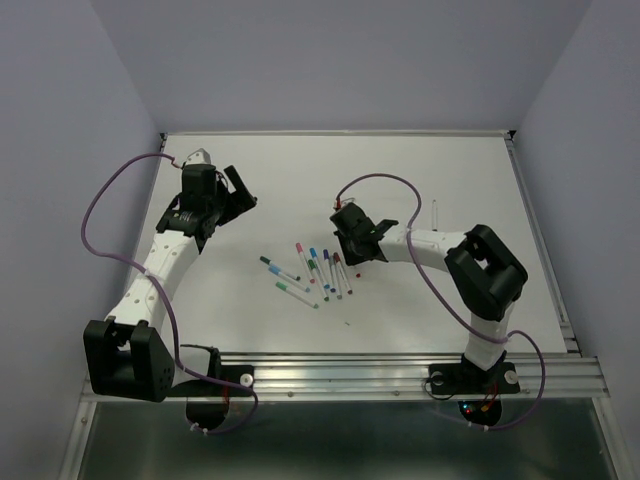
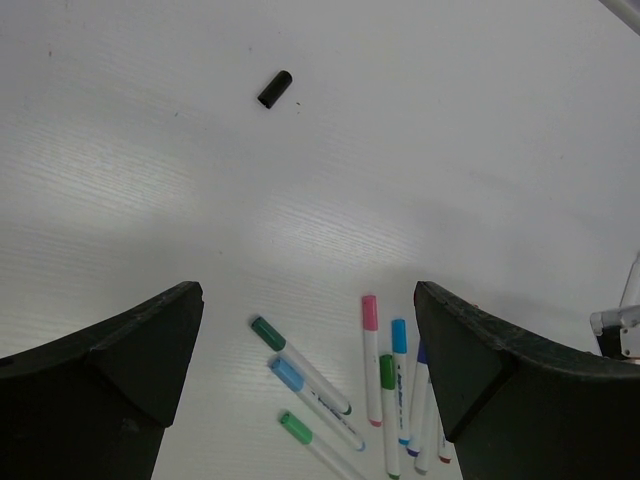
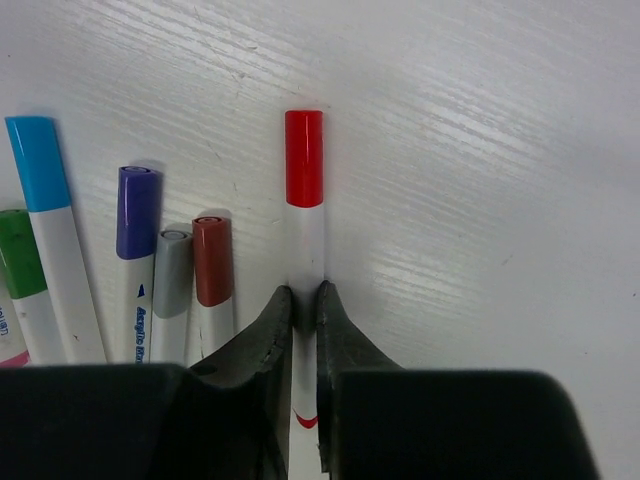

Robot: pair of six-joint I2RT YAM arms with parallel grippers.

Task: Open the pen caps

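Observation:
Several capped pens lie in a loose cluster (image 1: 312,272) mid-table. My right gripper (image 3: 305,292) is down at the table, shut on the white barrel of a pen with a red cap (image 3: 304,158); it sits at the cluster's right edge (image 1: 357,258). Beside it lie a dark red cap (image 3: 212,258), a grey cap (image 3: 172,270), a purple cap (image 3: 137,210), a blue cap (image 3: 35,160) and a green cap (image 3: 18,250). My left gripper (image 1: 243,195) is open and empty, raised at the far left; its view shows dark green (image 2: 267,332), light blue (image 2: 287,373), green (image 2: 296,428) and pink (image 2: 369,312) caps.
A loose black cap (image 2: 274,89) lies alone on the white table, beyond the cluster in the left wrist view. A thin white barrel (image 1: 437,213) lies at the far right. Metal rails (image 1: 540,235) edge the table's right and front sides.

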